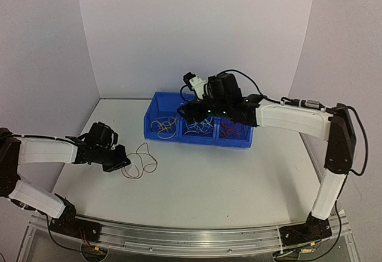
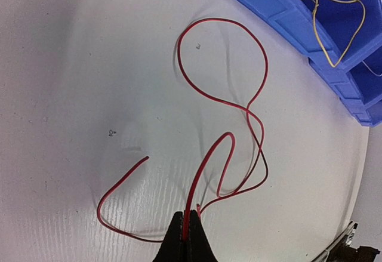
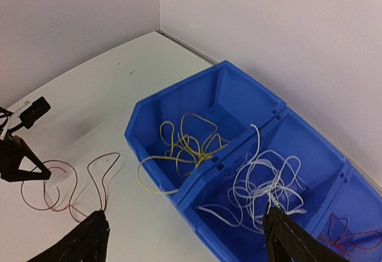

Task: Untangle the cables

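Three compartments of one blue bin (image 3: 134, 125), one colour each.
Yellow cables (image 3: 185, 145) lay in the left compartment, white cables (image 3: 262, 181) in the middle, red cables (image 3: 340, 232) in the right. The right gripper (image 3: 184, 214) hung wide open above the bin. Beside the bin, on the white table (image 2: 71, 95), sprawled a loose red cable (image 2: 247, 108), pinched in the closed left gripper (image 2: 186, 235). Pale walls (image 1: 197, 29) enclosed the corner.

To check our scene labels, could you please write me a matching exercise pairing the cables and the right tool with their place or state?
Things: 1 yellow cables; 2 white cables; 3 loose red cable; 4 right tool.
States: A open above the blue bins; B on the table, pinched by the left tool; C middle bin; D end bin nearest the left arm.
Pairs: 1-D; 2-C; 3-B; 4-A.
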`<move>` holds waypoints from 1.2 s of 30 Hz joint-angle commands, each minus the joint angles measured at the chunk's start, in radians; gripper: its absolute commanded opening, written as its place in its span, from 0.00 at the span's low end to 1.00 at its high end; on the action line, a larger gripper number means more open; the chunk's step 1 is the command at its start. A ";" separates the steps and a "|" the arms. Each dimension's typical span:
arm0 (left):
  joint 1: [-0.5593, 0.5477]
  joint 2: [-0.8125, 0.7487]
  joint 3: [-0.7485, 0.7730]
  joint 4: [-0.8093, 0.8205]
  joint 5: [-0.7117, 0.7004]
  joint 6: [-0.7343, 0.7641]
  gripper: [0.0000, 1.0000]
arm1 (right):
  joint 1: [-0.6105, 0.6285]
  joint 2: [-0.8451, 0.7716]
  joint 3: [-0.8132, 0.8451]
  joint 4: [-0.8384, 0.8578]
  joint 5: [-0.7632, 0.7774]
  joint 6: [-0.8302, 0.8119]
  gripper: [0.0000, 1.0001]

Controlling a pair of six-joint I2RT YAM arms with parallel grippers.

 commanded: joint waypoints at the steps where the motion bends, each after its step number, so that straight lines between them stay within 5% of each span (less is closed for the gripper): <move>1: -0.082 0.069 0.091 0.044 -0.009 0.007 0.00 | 0.006 -0.201 -0.205 0.010 -0.015 0.106 0.86; 5: -0.190 0.106 0.166 0.048 -0.010 -0.001 0.00 | 0.007 -0.330 -0.372 0.010 -0.032 0.158 0.86; 11: -0.309 0.046 0.272 0.054 -0.025 0.036 0.00 | 0.010 -0.422 -0.513 0.002 -0.312 0.105 0.87; 23: -0.375 -0.008 0.459 0.084 0.201 0.238 0.00 | 0.014 -0.414 -0.510 0.002 -0.489 -0.003 0.87; 28: -0.376 -0.010 0.497 0.086 0.225 0.252 0.00 | 0.028 -0.368 -0.477 0.002 -0.613 0.008 0.85; 36: -0.376 -0.044 0.482 0.094 0.225 0.240 0.00 | 0.050 -0.239 -0.459 0.003 -0.589 -0.014 0.81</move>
